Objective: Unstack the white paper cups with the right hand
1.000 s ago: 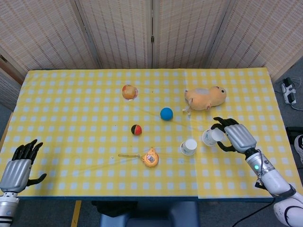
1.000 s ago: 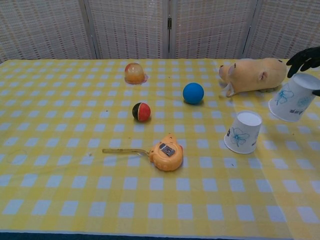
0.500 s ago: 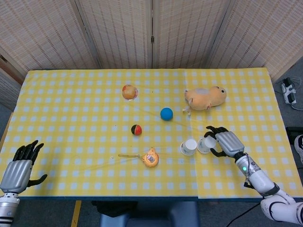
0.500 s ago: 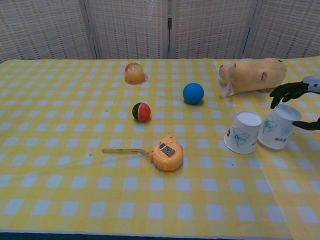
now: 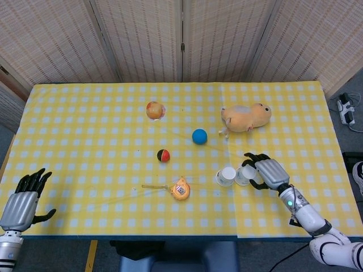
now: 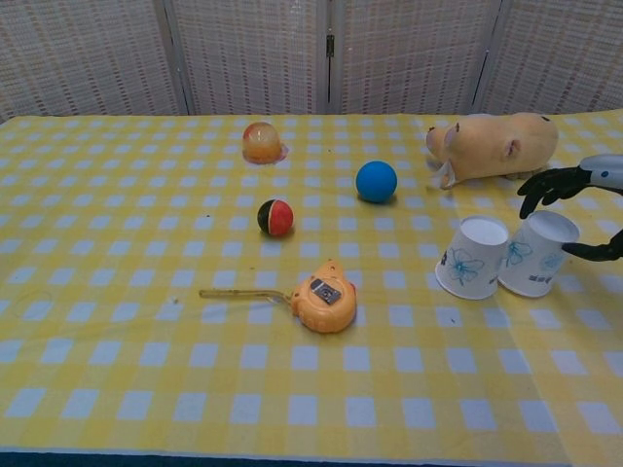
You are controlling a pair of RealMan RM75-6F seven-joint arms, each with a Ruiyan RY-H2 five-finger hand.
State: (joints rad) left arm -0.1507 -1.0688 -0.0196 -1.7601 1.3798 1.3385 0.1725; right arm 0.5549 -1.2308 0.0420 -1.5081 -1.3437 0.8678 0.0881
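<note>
Two white paper cups with blue flower prints stand upside down side by side on the yellow checked tablecloth. The left cup [image 5: 226, 176] [image 6: 471, 257] stands free. The right cup [image 5: 245, 174] [image 6: 536, 254] touches it and leans slightly. My right hand [image 5: 265, 172] [image 6: 574, 199] holds this cup, fingers arched over its upturned base and thumb against its right side. My left hand [image 5: 24, 198] rests open at the table's near left corner, holding nothing; the chest view does not show it.
A plush toy [image 5: 245, 117] lies just behind the cups. A blue ball [image 5: 199, 136], a red-and-black ball [image 5: 163, 155], an orange tape measure [image 5: 180, 188] with its tape pulled out, and an orange dome-shaped toy [image 5: 155, 110] sit to the left.
My right hand carried the second cup down and to the left, from above the table to the cloth beside the first cup. The left hand stayed still.
</note>
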